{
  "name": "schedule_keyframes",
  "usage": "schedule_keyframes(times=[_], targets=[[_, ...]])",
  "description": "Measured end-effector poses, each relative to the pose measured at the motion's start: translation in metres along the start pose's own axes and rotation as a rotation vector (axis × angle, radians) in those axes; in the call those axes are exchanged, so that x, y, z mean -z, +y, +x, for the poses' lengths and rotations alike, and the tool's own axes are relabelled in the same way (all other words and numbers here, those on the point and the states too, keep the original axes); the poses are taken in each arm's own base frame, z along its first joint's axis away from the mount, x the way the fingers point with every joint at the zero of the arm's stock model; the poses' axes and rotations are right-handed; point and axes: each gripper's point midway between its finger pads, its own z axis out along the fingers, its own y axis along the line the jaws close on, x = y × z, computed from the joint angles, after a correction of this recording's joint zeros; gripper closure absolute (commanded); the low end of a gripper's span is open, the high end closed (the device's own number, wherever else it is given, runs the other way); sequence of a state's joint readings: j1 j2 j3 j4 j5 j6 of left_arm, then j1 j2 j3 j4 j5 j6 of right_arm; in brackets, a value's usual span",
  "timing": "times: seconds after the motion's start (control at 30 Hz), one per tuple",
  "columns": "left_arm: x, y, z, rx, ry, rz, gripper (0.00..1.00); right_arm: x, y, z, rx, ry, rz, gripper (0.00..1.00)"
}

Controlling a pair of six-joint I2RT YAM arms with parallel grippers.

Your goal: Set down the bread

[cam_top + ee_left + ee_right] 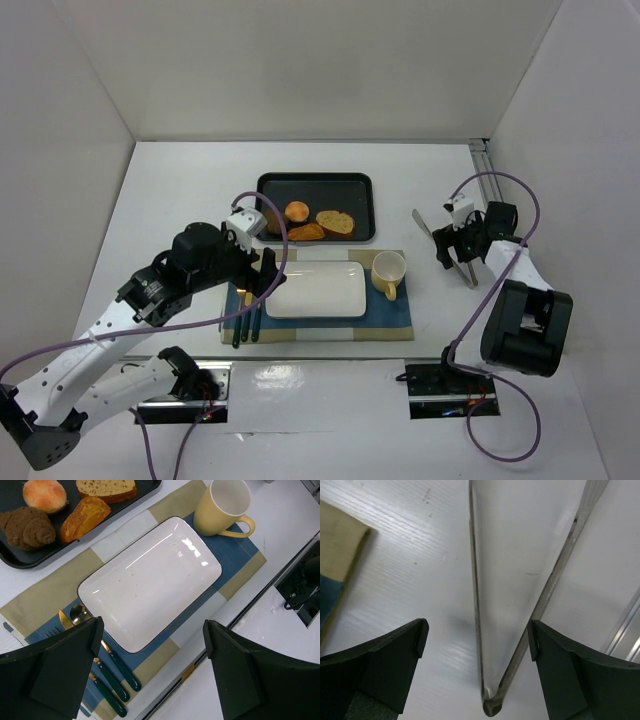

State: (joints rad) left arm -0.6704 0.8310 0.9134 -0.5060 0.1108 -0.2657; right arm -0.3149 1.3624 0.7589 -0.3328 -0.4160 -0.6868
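Several breads lie on a black tray: a round bun, a slice and an orange pastry. In the left wrist view I see the bun, slice, orange pastry and a dark brown roll. An empty white plate lies on a placemat. My left gripper is open and empty above the plate's near left part. My right gripper is open, with metal tongs lying on the table between its fingers, untouched.
A yellow mug stands right of the plate on the blue and tan placemat. Green-handled cutlery lies left of the plate. White walls enclose the table on three sides. A metal rail runs along the right.
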Motion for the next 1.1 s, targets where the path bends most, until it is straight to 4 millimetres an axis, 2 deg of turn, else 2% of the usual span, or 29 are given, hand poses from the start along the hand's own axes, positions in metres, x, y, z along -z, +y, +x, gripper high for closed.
schedule_keyframes(times=[0.2,0.43,0.6,0.83,0.93,0.97,1.07,1.1], targets=[[0.0,-0.001,0.0,0.0,-0.002,0.004,0.0,-0.012,-0.014,0.009,0.015,0.033,0.04,0.06],[0.001,-0.001,0.0,0.0,-0.001,0.007,0.0,-0.03,-0.026,0.028,-0.014,0.083,0.045,0.06],[0.001,-0.001,0.0,0.0,-0.002,0.007,0.0,-0.035,-0.033,0.037,-0.043,0.093,0.038,0.06],[0.0,-0.001,0.001,0.0,0.001,0.006,0.0,-0.042,-0.043,0.035,-0.068,0.06,-0.002,0.17],[0.0,-0.001,0.001,0.0,0.001,0.006,0.0,-0.043,-0.043,0.034,-0.057,0.05,-0.013,0.24],[0.0,-0.001,0.001,0.0,0.001,0.006,0.0,-0.043,-0.043,0.034,-0.053,0.046,-0.016,0.29],[-0.001,-0.001,0.001,0.0,0.004,0.005,0.0,-0.044,-0.044,0.033,-0.046,0.04,-0.016,0.32],[-0.002,-0.001,0.002,0.001,0.007,0.005,0.0,-0.044,-0.044,0.033,-0.041,0.037,-0.015,0.36]])
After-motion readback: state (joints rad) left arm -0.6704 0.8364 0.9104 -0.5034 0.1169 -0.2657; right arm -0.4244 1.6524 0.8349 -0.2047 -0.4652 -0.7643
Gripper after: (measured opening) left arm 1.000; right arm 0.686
